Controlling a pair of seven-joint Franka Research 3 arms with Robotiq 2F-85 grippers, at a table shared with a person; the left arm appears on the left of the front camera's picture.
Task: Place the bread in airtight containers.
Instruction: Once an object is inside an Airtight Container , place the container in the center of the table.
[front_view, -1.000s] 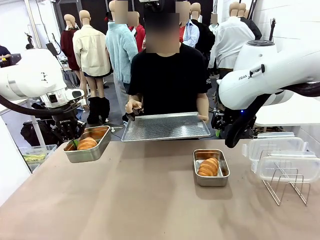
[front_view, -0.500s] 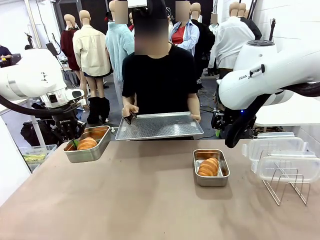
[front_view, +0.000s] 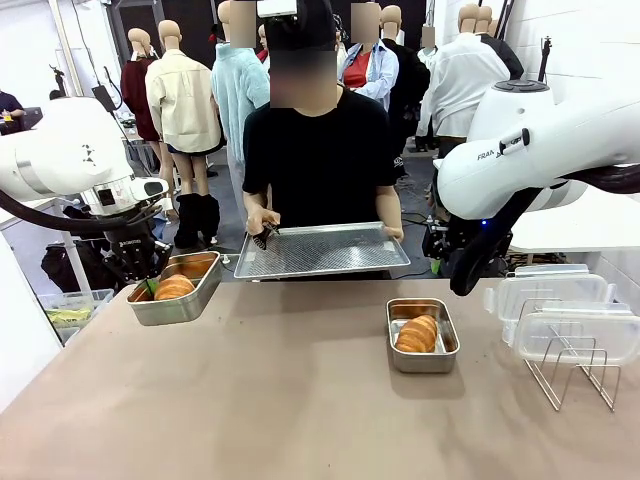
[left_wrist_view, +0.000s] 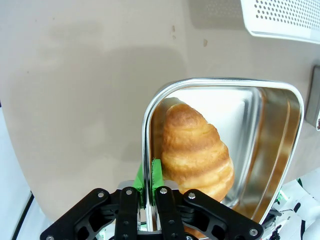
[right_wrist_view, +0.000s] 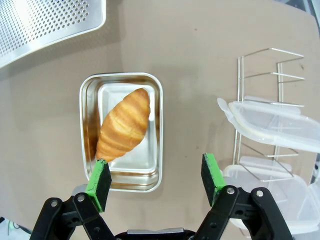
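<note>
On the table (front_view: 300, 420), at its right side, clear lids (front_view: 565, 312) are stacked on a wire rack (front_view: 578, 375). Just left of the rack, the right tin (front_view: 446, 350) is set flat on the table, uncovered, with a croissant (front_view: 417, 333) lying inside. The right gripper (right_wrist_view: 157, 176) is held above this tin, its jaws spread wide and nothing caught between the green pads (right_wrist_view: 100, 177). Farther back at the left, the left tin (front_view: 180, 305) is gripped by its wall: the left gripper (left_wrist_view: 151, 172) is clamped on the rim, one pad inside and one outside, and a second croissant (left_wrist_view: 195, 150) is seen close beside the inner pad. This tin is held up off the table. Beyond the far edge, a perforated tray (front_view: 320, 252) is held level by a person's hands (front_view: 262, 222), apart from both tins.
</note>
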